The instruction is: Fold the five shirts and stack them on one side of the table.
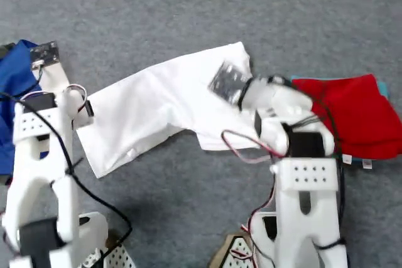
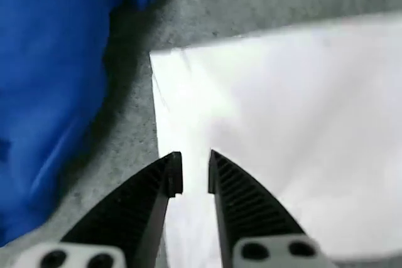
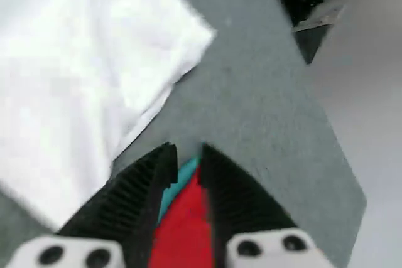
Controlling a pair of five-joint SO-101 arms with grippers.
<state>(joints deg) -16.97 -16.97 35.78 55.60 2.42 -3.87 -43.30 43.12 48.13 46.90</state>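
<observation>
1. White, thin cloth: the white shirt (image 1: 163,108) lies partly folded on the grey felt-like table cover (image 1: 188,23), stretched between my two grippers. It is smooth with soft creases, and its near edge is straight.
2. I judge it light and limp, with no stiffness. A lifted part should sag and trail, and the fuzzy cover probably drags on it rather than letting it slide.
3. The best hold looks like the straight edge near the corner, right under my left fingers. I would pinch through every layer there so the fold comes up as one.
4. The left gripper (image 2: 195,171) hangs over that edge, its ribbed black fingers a slim gap apart with nothing between them. The shirt's corner lies just beyond the tips. A bunched blue shirt (image 2: 56,92) sits off to the outer side of one finger, and a strip of grey separates it from the white.
5. The right gripper (image 3: 187,155) is parted just as narrowly and holds nothing. Through the gap I see the red shirt (image 3: 185,230) below, with a teal cloth (image 3: 179,183) peeking out at its edge. A soft folded corner of the white shirt lies beside one finger.
6. The red shirt looks folded flat on top of the teal one, so I take that for the stack.
</observation>
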